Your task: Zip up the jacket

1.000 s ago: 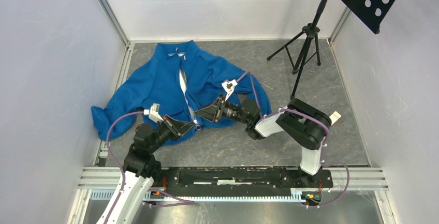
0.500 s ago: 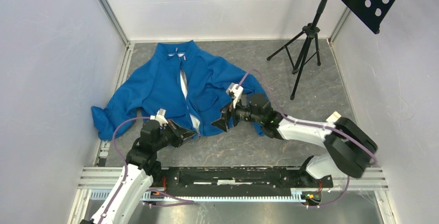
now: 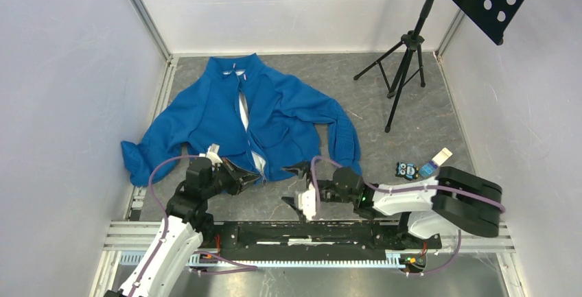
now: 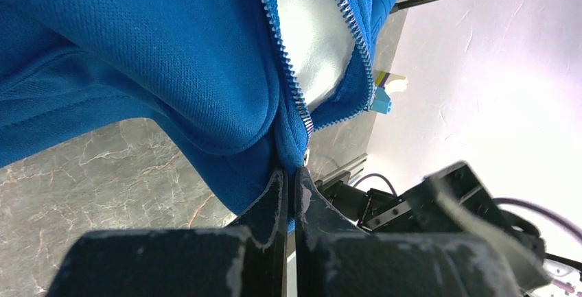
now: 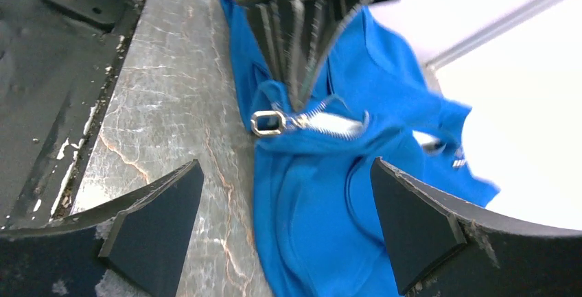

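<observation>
the jacket (image 3: 274,115) lies spread on the table (image 3: 412,146), collar at its far side. the teeth of its zipper (image 4: 292,84) are parted above the near hem. the left gripper (image 3: 254,175) is pinched tight on that hem at the foot of the zipper. the right gripper (image 3: 296,187) sits just off the hem, jaws spread wide and holding nothing, facing the jacket's metal pull ring (image 5: 268,123).

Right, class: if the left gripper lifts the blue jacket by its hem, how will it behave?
Probably floppy: the jacket lies rumpled with sprawled sleeves, so it should sag below the left gripper. Its knit texture looks grippy, so it is unlikely to slip.
</observation>
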Robot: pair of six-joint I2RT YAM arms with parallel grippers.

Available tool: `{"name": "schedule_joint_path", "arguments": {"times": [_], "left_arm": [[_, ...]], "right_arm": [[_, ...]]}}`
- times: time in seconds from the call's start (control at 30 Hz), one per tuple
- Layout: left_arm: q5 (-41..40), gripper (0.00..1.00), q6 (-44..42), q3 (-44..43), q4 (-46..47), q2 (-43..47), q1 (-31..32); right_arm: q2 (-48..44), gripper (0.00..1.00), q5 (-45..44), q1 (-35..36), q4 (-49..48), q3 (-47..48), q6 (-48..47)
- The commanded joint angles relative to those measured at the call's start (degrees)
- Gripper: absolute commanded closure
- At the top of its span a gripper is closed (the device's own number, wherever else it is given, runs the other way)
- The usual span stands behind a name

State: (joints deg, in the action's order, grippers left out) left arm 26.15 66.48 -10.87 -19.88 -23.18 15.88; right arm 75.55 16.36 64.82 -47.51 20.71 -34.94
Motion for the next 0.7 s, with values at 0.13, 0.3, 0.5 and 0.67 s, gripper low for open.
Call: {"name": "schedule_joint_path", "arguments": {"times": [0.13, 0.3, 0.5, 0.67], "left_arm": [[3.2, 0.98, 5.6, 0.5, 0.2, 2.7, 0.2], [3.4, 0.98, 6.6, 1.3, 0.2, 3.4, 0.2], [3.3, 0.98, 7.0, 1.5, 0.4, 3.6, 0.2], [3.5, 0.98, 7.6, 1.6, 1.1, 3.4, 0.1]], "right_arm": [[15.2, 0.05, -6.7, 8.8, -28.4, 0.8, -18.8], [22.3, 0.12, -8.1, 10.4, -33.5, 3.7, -20.0], [28.7, 0.24, -11.7, 10.6, -39.5, 5.9, -20.1], [31.4, 0.27, -11.8, 10.6, -38.8, 7.5, -20.4]]}}
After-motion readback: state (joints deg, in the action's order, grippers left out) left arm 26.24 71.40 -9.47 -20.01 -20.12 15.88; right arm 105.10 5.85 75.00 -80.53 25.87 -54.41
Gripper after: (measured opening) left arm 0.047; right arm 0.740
